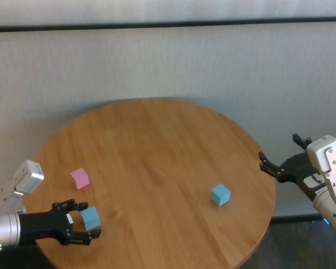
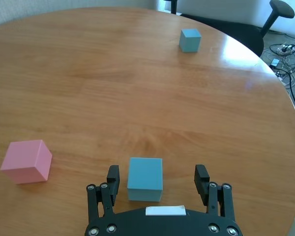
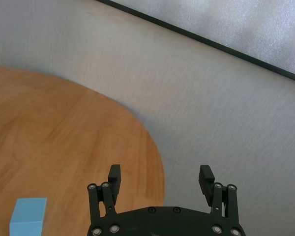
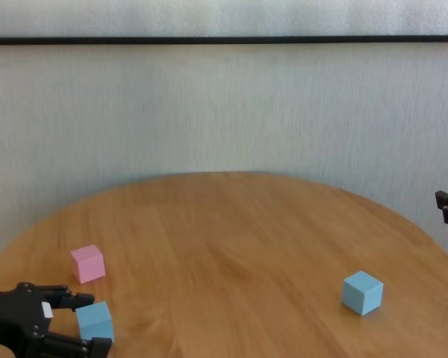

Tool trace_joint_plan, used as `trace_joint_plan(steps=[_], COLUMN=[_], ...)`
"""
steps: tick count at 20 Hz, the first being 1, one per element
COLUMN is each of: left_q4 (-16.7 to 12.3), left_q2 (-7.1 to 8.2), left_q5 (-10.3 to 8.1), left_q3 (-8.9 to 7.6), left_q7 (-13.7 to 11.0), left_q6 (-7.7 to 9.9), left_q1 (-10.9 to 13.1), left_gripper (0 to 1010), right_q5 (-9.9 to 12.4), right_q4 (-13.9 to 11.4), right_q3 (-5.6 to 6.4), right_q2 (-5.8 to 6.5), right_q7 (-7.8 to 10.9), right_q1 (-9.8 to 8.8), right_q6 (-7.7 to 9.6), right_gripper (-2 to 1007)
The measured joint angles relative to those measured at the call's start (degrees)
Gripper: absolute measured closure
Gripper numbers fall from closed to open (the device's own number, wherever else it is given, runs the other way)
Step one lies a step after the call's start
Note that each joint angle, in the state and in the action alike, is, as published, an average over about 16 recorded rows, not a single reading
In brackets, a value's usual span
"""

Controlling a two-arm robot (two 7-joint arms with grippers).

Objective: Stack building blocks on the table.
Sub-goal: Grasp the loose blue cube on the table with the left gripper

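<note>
Three building blocks lie apart on the round wooden table (image 1: pixel 157 145). My left gripper (image 1: pixel 78 223) is open at the near left, its fingers on either side of a light blue block (image 1: pixel 91 218) (image 2: pixel 145 178) (image 4: pixel 95 321) that rests on the wood; gaps show on both sides of it. The pink block (image 1: pixel 79 178) (image 2: pixel 27 161) (image 4: pixel 87 263) sits a little farther back on the left. A second light blue block (image 1: pixel 219 194) (image 2: pixel 190 40) (image 3: pixel 28 217) (image 4: pixel 361 292) stands at the near right. My right gripper (image 1: pixel 280 165) (image 3: pixel 161 177) hangs open beyond the table's right edge.
A grey wall (image 1: pixel 168 67) with a dark rail runs behind the table. In the left wrist view a chair (image 2: pixel 280 12) and floor cables (image 2: pixel 285 49) lie past the table's right edge. Bare wood spans the middle of the table.
</note>
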Motion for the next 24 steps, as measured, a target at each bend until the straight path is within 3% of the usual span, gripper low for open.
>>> trace_joint_plan(steps=[14,24], left_q4=[0.3,0.2], left_q2=[-0.22,-0.17], left_q5=[0.58,0.47], left_q3=[0.21,0.15], left_q7=[0.4,0.4], left_q6=[0.83,0.65], left_q1=[-0.3,-0.2], left_gripper=[29,216], right_q5=[0.0,0.0], right_q4=[0.0,0.0], right_q3=[0.0,0.0], right_q2=[0.0,0.0], right_q7=[0.0,0.0], right_q1=[0.0,0.0], right_q6=[0.0,0.0], right_gripper=[4,4])
